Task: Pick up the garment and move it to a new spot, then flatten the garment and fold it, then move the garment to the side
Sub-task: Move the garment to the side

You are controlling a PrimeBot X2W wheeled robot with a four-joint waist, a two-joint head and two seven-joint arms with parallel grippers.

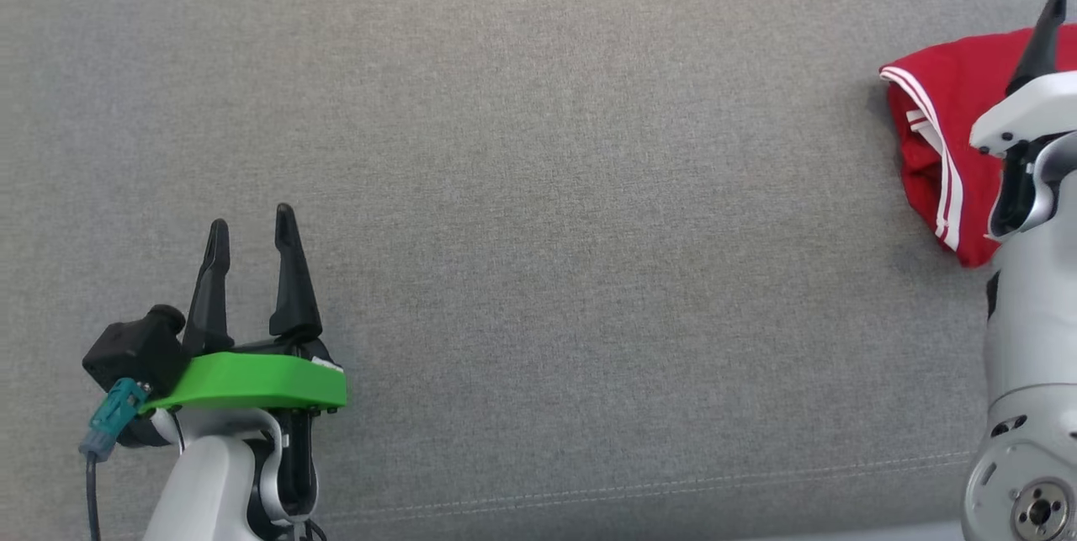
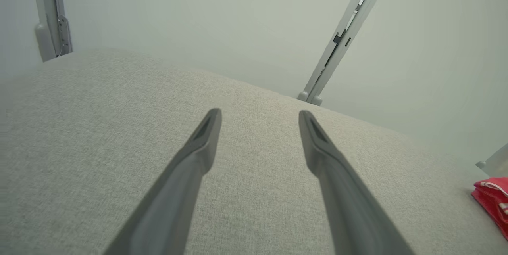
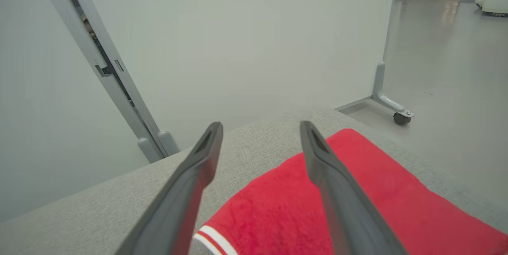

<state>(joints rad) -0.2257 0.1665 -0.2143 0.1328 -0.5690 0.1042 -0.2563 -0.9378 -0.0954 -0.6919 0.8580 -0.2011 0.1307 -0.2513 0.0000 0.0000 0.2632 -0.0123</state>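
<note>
The grey fabric-covered tabletop (image 1: 547,188) spans the scene. The red garment (image 1: 942,129) with white stripes lies at its far right, apparently folded into a bundle. The right gripper (image 3: 260,125) hangs over it, jaws spread wide and empty. The left gripper (image 1: 252,218) sits near left, well apart from the garment, jaws equally wide, holding nothing.

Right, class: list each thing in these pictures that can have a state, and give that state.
garment: folded, lying on the grey cushion, held by nothing
left gripper: open, empty, over bare cushion
right gripper: open, empty, over the garment
</note>
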